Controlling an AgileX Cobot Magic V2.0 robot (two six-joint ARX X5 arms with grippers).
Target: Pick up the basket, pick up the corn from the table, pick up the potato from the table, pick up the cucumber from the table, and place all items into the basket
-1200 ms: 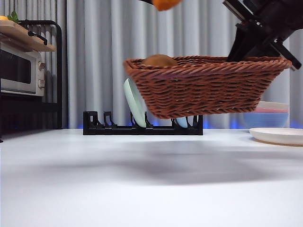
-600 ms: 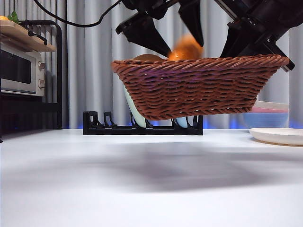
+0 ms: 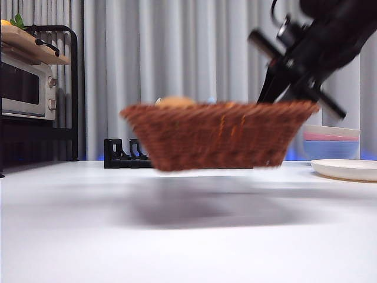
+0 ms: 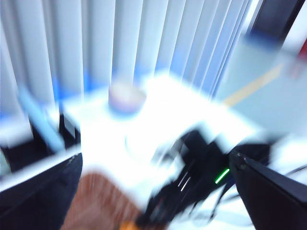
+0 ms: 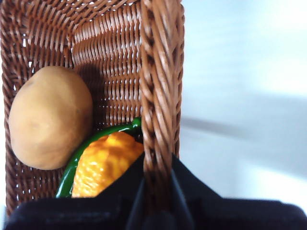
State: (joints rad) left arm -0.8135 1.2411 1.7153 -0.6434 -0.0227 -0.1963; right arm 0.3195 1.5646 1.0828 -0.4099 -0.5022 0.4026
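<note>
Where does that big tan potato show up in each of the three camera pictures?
Front view: only the potato's top peeks above the basket's rim, toward its left end.
Left wrist view: too blurred; I cannot pick the potato out.
Right wrist view: the potato lies inside the basket, beside the cucumber and corn.
Shared landmark: the brown wicker basket.

The brown wicker basket (image 3: 218, 134) hangs level just above the white bench (image 3: 177, 236). Inside lie the tan potato (image 5: 50, 117) and the orange corn (image 5: 105, 165), with the green cucumber (image 5: 81, 153) wedged between them.
</note>
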